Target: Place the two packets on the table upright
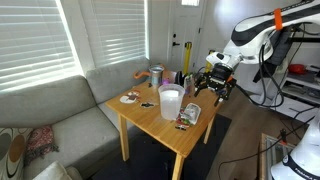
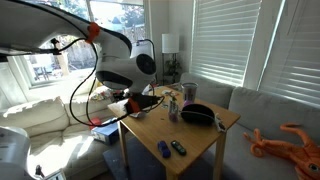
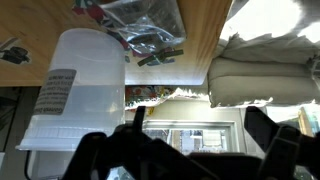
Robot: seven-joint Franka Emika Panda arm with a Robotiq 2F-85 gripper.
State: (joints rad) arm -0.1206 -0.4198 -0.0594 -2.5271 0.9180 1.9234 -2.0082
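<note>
This wrist picture stands upside down. The two packets (image 3: 148,24) show as one crinkled printed bundle on the table (image 3: 205,40), right beside the translucent white cup (image 3: 80,88). I cannot separate them or tell whether they stand or lie. In an exterior view the packets (image 1: 187,116) sit near the table's front edge (image 1: 165,128), next to the cup (image 1: 170,102). My gripper (image 1: 213,86) hovers just off the table's side, a little above its top. The gripper (image 3: 200,135) is open, with nothing between its dark fingers (image 3: 268,128). In an exterior view the gripper (image 2: 150,98) reaches over the table's far corner.
A tall yellow post (image 1: 187,55) stands beyond the table's far end, with a cup (image 1: 157,76) and a plate (image 1: 130,97) towards the grey sofa (image 1: 60,110). A dark case (image 2: 197,115) and small items (image 2: 170,149) lie on the table. A cushion (image 3: 265,72) lies beyond the table's edge.
</note>
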